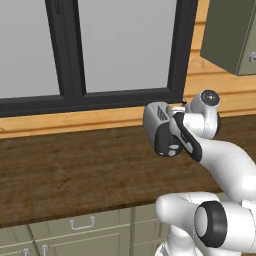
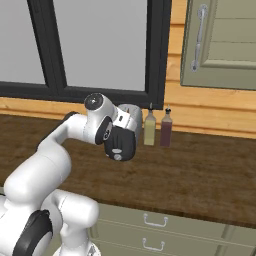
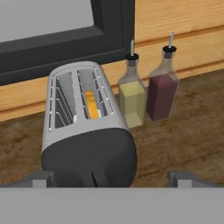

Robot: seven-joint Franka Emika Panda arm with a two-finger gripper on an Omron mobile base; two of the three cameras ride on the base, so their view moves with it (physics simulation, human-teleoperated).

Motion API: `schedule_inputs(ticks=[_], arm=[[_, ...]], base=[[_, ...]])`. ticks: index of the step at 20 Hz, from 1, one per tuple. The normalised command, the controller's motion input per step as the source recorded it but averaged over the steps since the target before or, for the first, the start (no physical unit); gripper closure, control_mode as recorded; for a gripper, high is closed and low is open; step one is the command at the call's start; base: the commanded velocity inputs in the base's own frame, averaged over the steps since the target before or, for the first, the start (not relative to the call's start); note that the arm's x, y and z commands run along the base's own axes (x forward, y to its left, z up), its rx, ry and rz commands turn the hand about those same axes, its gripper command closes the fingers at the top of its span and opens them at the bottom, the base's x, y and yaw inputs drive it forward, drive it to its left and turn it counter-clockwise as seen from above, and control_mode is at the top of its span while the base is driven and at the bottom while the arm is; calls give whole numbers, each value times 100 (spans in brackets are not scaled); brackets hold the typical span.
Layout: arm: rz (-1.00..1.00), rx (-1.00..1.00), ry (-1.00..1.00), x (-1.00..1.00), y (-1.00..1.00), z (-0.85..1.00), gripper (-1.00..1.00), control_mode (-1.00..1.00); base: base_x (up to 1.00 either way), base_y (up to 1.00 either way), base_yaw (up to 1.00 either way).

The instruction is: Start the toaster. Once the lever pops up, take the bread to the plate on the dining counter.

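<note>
The wooden counter (image 3: 183, 131) spreads below and ahead of the claw, running back to a plank wall under a dark-framed window (image 1: 75, 95). Straight ahead of the claw (image 3: 111, 177) and just beneath it stands the toaster (image 3: 85, 131), silver on top with a dark end facing the hand; a thin lever slot shows on that dark end, low between the fingertips (image 3: 181, 178). Just to the right of the toaster, beyond the claw's right finger, stand two bottles touching or nearly touching each other: one with pale yellow liquid (image 3: 132, 98), one with dark red (image 3: 162, 89). The bread (image 3: 91, 105) sits down in the right-hand slot of the toaster, only its orange-tan top edge showing, the other slot empty. The claw is spread wide and holds nothing. The slice is likely light, thin and crumbly, stiffer once toasted, so a gentle pinch across its flat faces at the top edge, coming straight down into the slot, looks best; squeezing hard could crack it, and the narrow slot leaves little room for the fingers.
</note>
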Motion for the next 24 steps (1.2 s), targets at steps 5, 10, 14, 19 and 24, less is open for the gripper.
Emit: schedule_inputs(ticks=[5,10,14,19,24], arm=[[0,0,0,0,0,0,-100,-100],[0,0,0,0,0,0,-100,-100],[0,0,0,0,0,0,-100,-100],[0,0,0,0,0,0,-100,-100],[0,0,0,0,0,0,-100,-100]], base=[[0,0,0],[0,0,0],[0,0,0],[0,0,0],[0,0,0]])
